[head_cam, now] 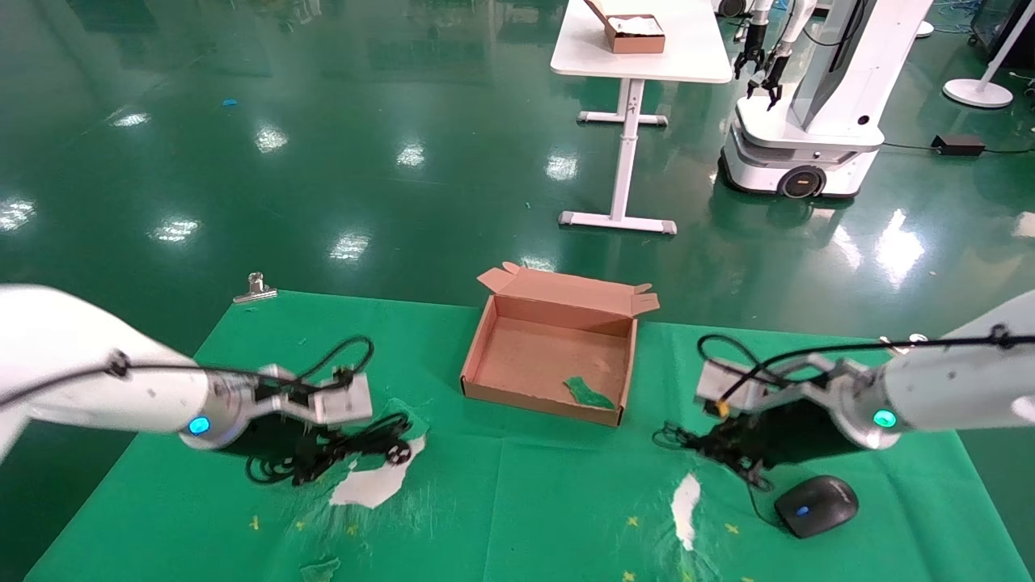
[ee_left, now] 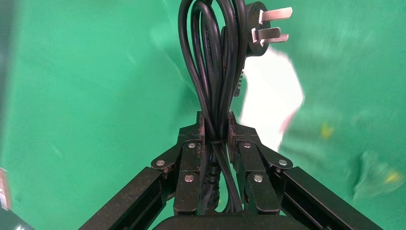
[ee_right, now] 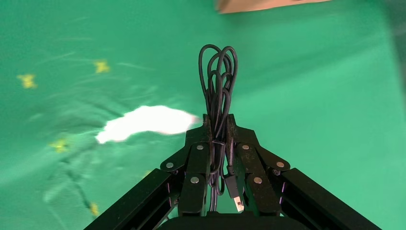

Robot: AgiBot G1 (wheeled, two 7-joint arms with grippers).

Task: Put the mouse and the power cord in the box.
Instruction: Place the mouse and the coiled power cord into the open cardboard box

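Observation:
The brown cardboard box (head_cam: 566, 311) stands open at the middle of the green cloth, a green scrap (head_cam: 589, 394) on its floor. Left of it, my left gripper (head_cam: 311, 444) (ee_left: 216, 120) is shut on the coiled power cord (head_cam: 368, 443) (ee_left: 210, 62). The loops and the pronged plug (ee_left: 264, 29) reach out past the fingertips. Right of the box, my right gripper (head_cam: 716, 443) (ee_right: 218, 122) is shut on the bundled thin cable (ee_right: 218, 76) of the mouse. Its USB plug (ee_right: 234, 192) hangs between the fingers. The black mouse (head_cam: 817, 505) itself lies on the cloth near the front right.
White tears (head_cam: 372, 485) (head_cam: 686, 501) show in the green cloth. A metal clip (head_cam: 255, 287) sits at the table's far left edge. Beyond, on the green floor, are a white table (head_cam: 695, 56) with a smaller brown box (head_cam: 635, 34) and another robot (head_cam: 808, 105).

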